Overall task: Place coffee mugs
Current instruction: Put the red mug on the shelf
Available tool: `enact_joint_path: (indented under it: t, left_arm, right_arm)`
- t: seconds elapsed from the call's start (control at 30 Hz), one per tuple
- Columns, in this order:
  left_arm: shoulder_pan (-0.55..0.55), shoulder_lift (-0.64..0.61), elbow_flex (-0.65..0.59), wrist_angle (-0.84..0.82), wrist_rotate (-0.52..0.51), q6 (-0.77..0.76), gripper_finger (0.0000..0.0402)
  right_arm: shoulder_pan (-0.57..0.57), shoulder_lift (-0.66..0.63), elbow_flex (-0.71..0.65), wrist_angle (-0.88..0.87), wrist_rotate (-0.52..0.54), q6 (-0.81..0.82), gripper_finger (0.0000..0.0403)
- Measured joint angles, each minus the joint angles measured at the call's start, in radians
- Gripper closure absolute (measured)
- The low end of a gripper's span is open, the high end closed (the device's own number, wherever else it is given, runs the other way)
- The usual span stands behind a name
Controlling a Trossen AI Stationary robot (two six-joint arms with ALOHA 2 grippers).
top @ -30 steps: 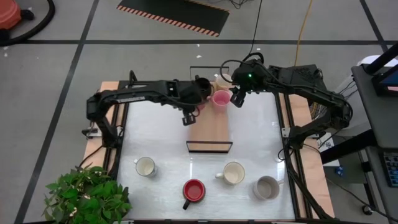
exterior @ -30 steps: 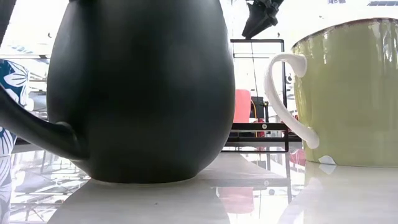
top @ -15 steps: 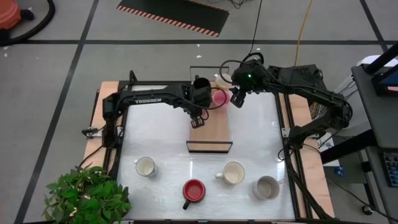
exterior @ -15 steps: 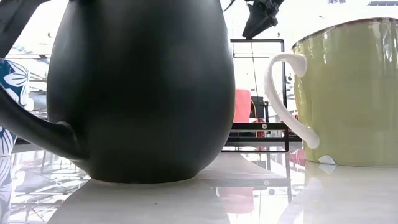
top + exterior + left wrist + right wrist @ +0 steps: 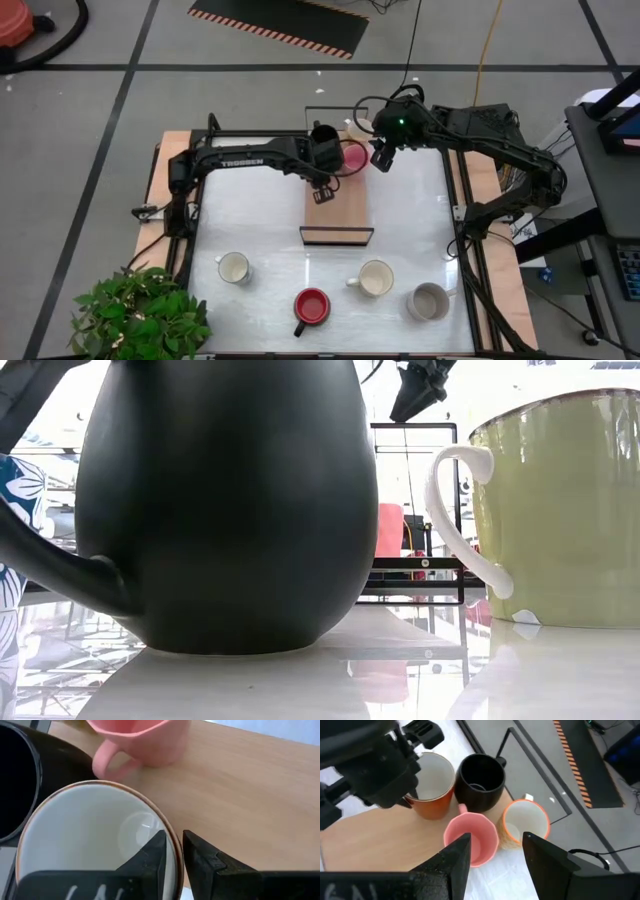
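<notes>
High view: along the near edge of the tabletop stand four mugs, all upright. From left to right they are a cream mug, a red mug with a dark outside and handle, a second cream mug and, nearest the right corner, a grey mug.

Past them, in the middle, lies the long wooden tray, running from near to far, its near half bare. At the tray's far end the left gripper is opening around the rim of an orange-brown mug with a white inside, one finger inside the wall and one outside.

Just beyond are the pink mug and the black mug, close together. A speckled cream mug stands by the tray's far right corner.

The right gripper hangs above the pink mug's right side, fingers partly open and holding nothing.
</notes>
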Motion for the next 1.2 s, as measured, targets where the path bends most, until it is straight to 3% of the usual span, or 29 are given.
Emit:
enact_joint_path:
  t: [0.33, 0.7, 0.97, 1.1, 1.2]
  left_arm:
    - [-0.002, -0.006, 0.0, 0.002, 0.034, -0.031, 0.033]
    - [0.004, -0.131, 0.005, -0.001, 0.008, -0.024, 0.0329]
    - [0.024, -0.218, 0.004, -0.193, 0.009, -0.073, 0.0329]
    - [0.022, -0.238, -0.02, -0.241, 0.077, -0.025, 0.0329]
    - [0.022, -0.243, -0.083, -0.185, 0.175, 0.007, 0.0329]
  right_arm:
    - [0.0, 0.0, 0.0, 0.018, -0.003, 0.033, 0.0232]
    - [0.0, 0.0, 0.0, 0.039, -0.004, 0.055, 0.0232]
    - [0.001, 0.0, 0.0, 0.048, -0.006, 0.056, 0.0232]
    - [0.002, 0.0, 0.0, 0.048, -0.008, 0.056, 0.0232]
    - [0.002, 0.0, 0.0, 0.048, -0.011, 0.051, 0.0232]
